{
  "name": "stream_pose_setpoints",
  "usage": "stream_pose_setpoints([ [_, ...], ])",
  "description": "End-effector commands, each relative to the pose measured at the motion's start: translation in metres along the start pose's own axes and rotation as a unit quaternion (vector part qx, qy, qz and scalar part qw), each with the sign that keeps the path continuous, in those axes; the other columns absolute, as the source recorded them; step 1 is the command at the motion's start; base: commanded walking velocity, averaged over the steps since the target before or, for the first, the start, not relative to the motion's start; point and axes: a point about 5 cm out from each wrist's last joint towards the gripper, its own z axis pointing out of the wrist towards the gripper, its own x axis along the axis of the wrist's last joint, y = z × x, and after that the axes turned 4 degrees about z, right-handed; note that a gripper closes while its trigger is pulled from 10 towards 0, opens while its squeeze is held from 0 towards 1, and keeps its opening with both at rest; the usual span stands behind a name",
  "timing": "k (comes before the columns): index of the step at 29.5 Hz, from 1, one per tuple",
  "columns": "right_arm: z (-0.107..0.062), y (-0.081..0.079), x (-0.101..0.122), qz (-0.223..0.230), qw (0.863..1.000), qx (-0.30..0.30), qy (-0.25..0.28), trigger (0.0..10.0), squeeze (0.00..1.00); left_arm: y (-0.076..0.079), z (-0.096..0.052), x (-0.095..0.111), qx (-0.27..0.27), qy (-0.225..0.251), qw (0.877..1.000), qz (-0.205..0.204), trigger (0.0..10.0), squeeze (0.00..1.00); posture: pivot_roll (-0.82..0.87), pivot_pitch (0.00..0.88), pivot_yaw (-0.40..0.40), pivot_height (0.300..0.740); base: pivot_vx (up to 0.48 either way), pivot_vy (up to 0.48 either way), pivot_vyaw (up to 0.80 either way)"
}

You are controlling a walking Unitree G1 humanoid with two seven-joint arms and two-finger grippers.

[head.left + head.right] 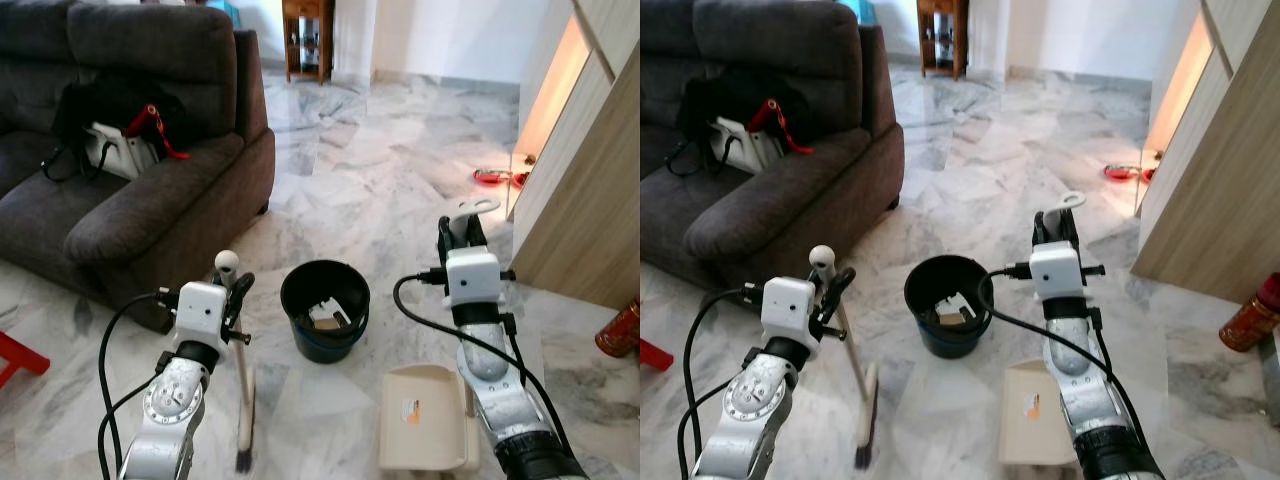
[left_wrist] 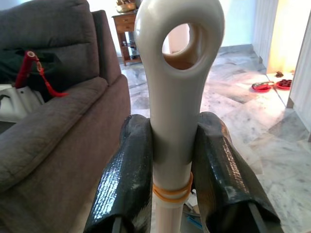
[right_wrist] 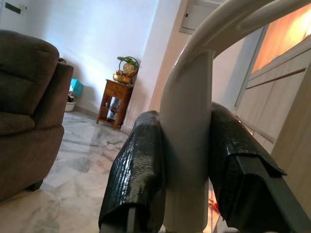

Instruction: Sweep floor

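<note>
My left gripper (image 1: 236, 292) is shut on the cream handle of a small broom (image 1: 243, 385), whose bristle head rests on the marble floor below it. The handle's looped end (image 2: 180, 53) stands between the black fingers (image 2: 127, 179). My right gripper (image 1: 462, 232) is shut on the upright cream handle (image 3: 187, 145) of a dustpan (image 1: 428, 418) that lies flat on the floor to the right. A black bucket (image 1: 325, 310) with scraps inside stands between broom and dustpan.
A dark grey sofa (image 1: 130, 190) with a black bag (image 1: 110, 130) stands at the left. A wooden cabinet wall (image 1: 585, 180) lines the right. Red dishes (image 1: 492, 177) lie by it, a red can (image 1: 620, 330) at far right, a red stool (image 1: 15, 358) at far left.
</note>
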Motion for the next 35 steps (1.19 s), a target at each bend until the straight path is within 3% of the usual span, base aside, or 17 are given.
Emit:
stream_pose_setpoints([
  [1,0.005,0.001,0.006,-0.003,1.0,0.002,0.013,10.0,0.0,-0.001,0.006,0.01,0.0,0.024,1.0,0.006,10.0,0.0,-0.03,0.0,0.017,0.74,0.0,0.0,0.0],
  [5,0.004,0.002,0.0,0.006,1.0,-0.004,-0.012,10.0,0.0,-0.001,0.008,0.009,-0.001,0.024,1.0,0.006,10.0,0.0,-0.04,0.0,0.018,0.74,0.0,0.0,0.0],
  [18,0.005,0.003,-0.006,0.017,0.999,-0.013,-0.033,10.0,0.0,-0.002,0.015,0.01,-0.002,0.024,1.0,0.014,10.0,0.0,-0.03,0.0,0.018,0.74,0.0,0.0,-0.8],
  [20,0.005,0.003,-0.007,0.039,0.998,-0.024,-0.043,10.0,0.0,-0.004,0.017,0.01,0.002,0.024,1.0,0.016,10.0,0.0,-0.03,0.0,0.018,0.74,0.0,0.0,-0.8],
  [21,0.004,0.006,-0.011,0.071,0.995,-0.046,-0.059,10.0,0.0,-0.006,0.019,0.01,0.009,0.025,1.0,0.016,10.0,0.0,-0.02,0.0,0.02,0.74,0.0,0.0,-0.8],
  [26,0.0,0.015,-0.017,0.124,0.985,-0.093,-0.081,10.0,0.0,-0.008,0.022,0.011,0.011,0.027,0.999,0.016,10.0,0.0,-0.03,0.0,0.029,0.74,0.0,0.0,-0.8],
  [35,-0.002,0.026,-0.021,0.11,0.984,-0.11,-0.085,10.0,0.0,-0.007,0.028,0.013,0.001,0.033,0.999,0.015,10.0,0.0,-0.03,0.0,0.046,0.74,0.0,0.0,-0.8],
])
